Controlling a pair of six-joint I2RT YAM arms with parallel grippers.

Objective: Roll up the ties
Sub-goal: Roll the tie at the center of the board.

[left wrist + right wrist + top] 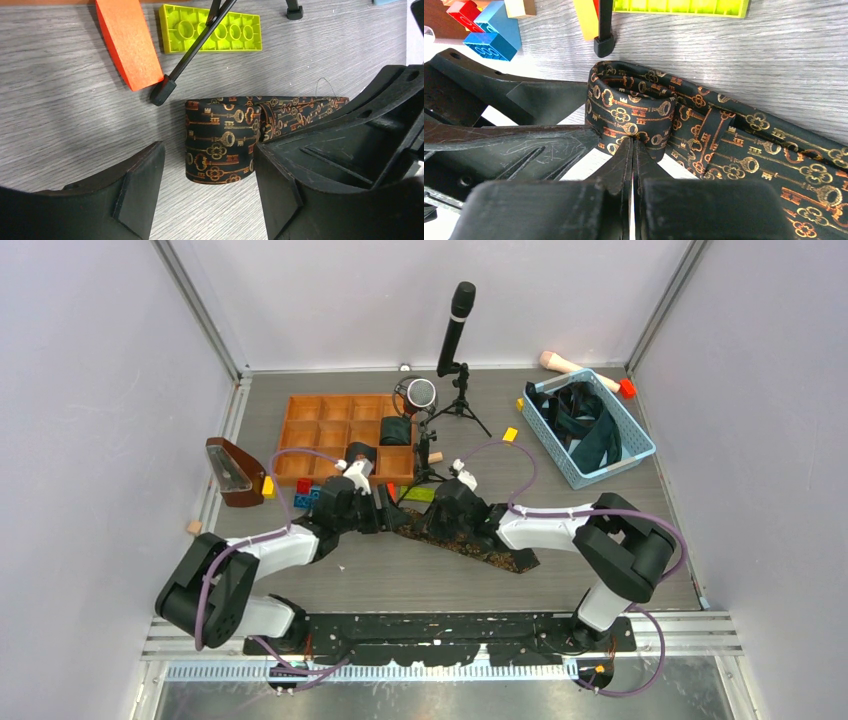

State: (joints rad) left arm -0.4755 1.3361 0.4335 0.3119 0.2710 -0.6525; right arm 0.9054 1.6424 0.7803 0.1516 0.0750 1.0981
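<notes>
1. The tie [480, 545] is black with a gold-and-rust key print. It lies on the grey worktop [600, 570] between the two arms, its flat length running off toward the right arm's side.
2. Its end near the middle is wound into a coil [220, 142] that lies on its side. The loose tail [774, 150] leaves it flat along the worktop. The tail's far end is cut off in both wrist views.
3. The left fingers [142, 185] are spread wide on either side of the coil. One sits just beside the coil's edge and the other stands clear of it, gripping nothing.
4. The right fingers [621, 165] are pressed together, with only a hairline between them. Their tips meet the coil's outer wrap (whether any cloth is caught there cannot be made out).
5. From above, both wrists crowd over the coil and hide most of it.
6. A black tripod foot [162, 92] rests just beside the coil. An orange block [129, 42] and a yellow-green brick [210, 30] lie a little beyond it.
7. Red [464, 10] and blue [494, 35] bricks show at the corner of the right wrist view, partly cut off.
8. A wooden tray [300, 400] sits behind the left arm. Two compartments each hold a dark bundle [397, 430], too small to read clearly.
9. A blue basket [618, 468] at the far right holds a tangle of dark ties [585, 425], and how many cannot be told.
</notes>
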